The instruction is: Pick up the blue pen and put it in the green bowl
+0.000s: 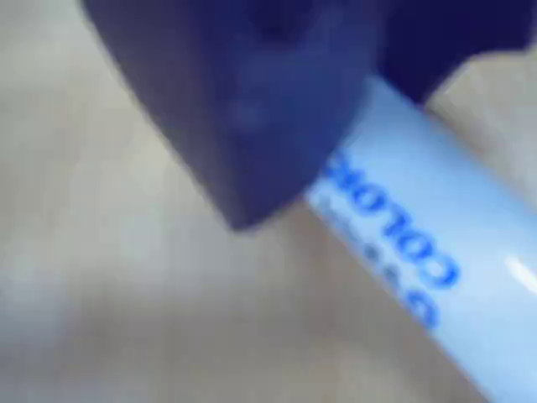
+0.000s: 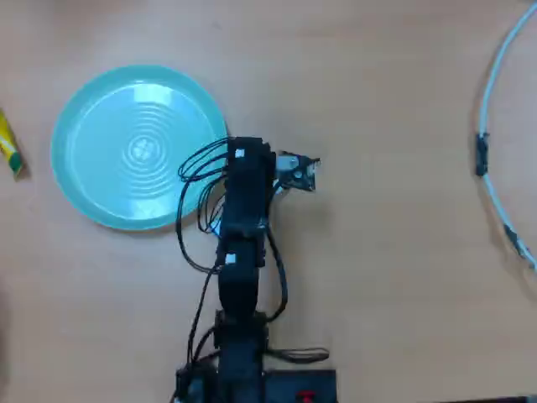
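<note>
A: Where is the blue pen (image 1: pixel 419 243) at this moment?

B: In the wrist view its white barrel with blue letters runs from the centre toward five o'clock, very close to the camera; one dark jaw lies across its upper end; in the overhead view the arm covers it, so I cannot place it on the table (image 2: pixel 377 277) from there.

A: So the gripper (image 1: pixel 331 180) holds it?

B: I judge that it probably does, because the barrel comes out directly from under the jaw; but only one jaw shows clearly and the picture is blurred, so I cannot tell if the claw is closed on it or only resting beside it.

A: And the green bowl (image 2: pixel 92 151)?

B: It lies at nine o'clock from the arm's front part, just beside it; it is empty, so the placing is not yet done; the short way to it is to the left in the overhead view.

A: Other things?

B: A yellow-green object (image 2: pixel 8 144) at nine o'clock from the bowl, at the picture's edge; a white cable (image 2: pixel 495 185) far at three o'clock; both are well apart from the path.
</note>
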